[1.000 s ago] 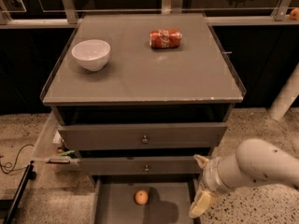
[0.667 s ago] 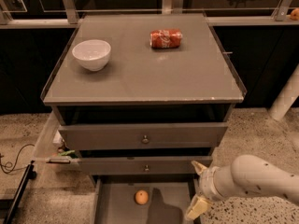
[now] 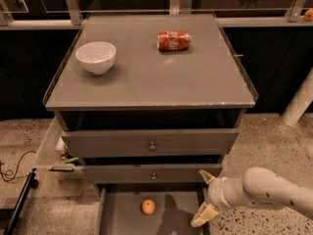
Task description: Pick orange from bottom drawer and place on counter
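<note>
The orange lies on the floor of the open bottom drawer, left of its middle. My gripper hangs over the drawer's right side, right of the orange and apart from it. Its two pale fingers are spread open, one up and one down, with nothing between them. The white arm reaches in from the lower right. The counter is the grey cabinet top above.
A white bowl stands at the counter's left rear and a dented red soda can lies at its far middle. Two knobbed drawers sit above the bottom drawer. Cables and a black stand lie on the floor at left.
My arm has moved down and a little left toward the bottom drawer. The orange, bowl and can have not moved.
</note>
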`<state>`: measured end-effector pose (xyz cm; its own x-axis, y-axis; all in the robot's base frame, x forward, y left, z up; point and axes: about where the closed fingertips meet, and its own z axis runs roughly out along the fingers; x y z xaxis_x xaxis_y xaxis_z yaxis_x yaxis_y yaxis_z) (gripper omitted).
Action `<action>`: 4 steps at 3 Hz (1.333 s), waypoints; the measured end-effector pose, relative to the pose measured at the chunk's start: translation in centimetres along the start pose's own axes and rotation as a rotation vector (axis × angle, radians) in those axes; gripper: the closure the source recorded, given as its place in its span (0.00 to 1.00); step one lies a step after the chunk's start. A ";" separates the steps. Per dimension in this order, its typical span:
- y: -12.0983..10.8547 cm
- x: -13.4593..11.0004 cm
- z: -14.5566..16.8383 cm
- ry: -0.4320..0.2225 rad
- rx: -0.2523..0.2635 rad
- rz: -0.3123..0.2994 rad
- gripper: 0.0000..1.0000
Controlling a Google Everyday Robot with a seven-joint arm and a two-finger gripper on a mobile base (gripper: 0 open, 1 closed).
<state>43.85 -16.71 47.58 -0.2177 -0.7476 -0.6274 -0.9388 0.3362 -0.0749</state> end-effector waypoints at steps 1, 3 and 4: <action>0.0 0.0 0.0 0.000 0.000 0.000 0.00; 1.2 2.6 7.3 -0.048 -0.029 -0.019 0.00; 1.4 4.4 11.3 -0.099 -0.046 -0.015 0.00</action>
<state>44.61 -13.05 35.98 -0.1781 -0.6913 -0.7003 -0.9536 0.2968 -0.0505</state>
